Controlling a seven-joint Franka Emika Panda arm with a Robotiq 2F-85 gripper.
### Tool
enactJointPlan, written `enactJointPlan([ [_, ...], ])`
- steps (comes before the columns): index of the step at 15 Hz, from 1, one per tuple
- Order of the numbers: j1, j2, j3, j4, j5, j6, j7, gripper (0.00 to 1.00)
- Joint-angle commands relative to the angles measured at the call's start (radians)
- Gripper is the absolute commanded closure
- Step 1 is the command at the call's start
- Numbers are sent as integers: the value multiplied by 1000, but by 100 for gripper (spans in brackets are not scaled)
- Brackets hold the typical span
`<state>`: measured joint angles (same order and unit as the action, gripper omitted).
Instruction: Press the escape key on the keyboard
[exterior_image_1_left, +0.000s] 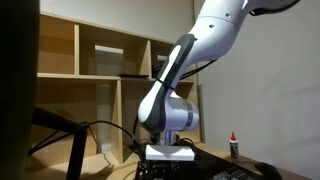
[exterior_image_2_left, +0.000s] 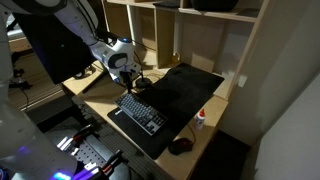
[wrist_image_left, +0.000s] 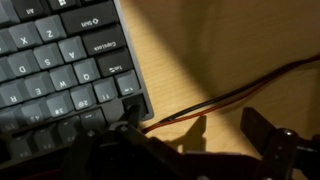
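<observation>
Your gripper (wrist_image_left: 190, 140) is spread wide, one finger (wrist_image_left: 118, 145) at 7 o'clock hanging over the keyboard (wrist_image_left: 60, 60) corner, probably so a single tip hits escape, not neighbours.

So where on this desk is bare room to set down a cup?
The black mat is bare between the keyboard and the shelf unit. Crowded: cables by the gripper, and the mouse and small bottle past the keyboard's other end.

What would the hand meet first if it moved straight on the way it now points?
Probably the bare wooden desk just beside the keyboard corner, near the cable; depth is unclear.
</observation>
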<state>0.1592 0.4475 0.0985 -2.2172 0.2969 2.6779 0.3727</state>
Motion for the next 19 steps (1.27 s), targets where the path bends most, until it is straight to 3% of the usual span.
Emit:
enactJointPlan([
  [1,-13,48,7,6,21,25,-16,0],
  [5,-14,-23,16,-53,35,39,-20,0],
  [13,-12,-497,27,-387,41,-49,-37,0],
  [14,-7,-360,19,-289,15,-13,-12,0],
  [16,-9,-459,22,-350,19,-38,-13,0],
  [19,-9,-497,24,-378,20,-45,-14,0],
])
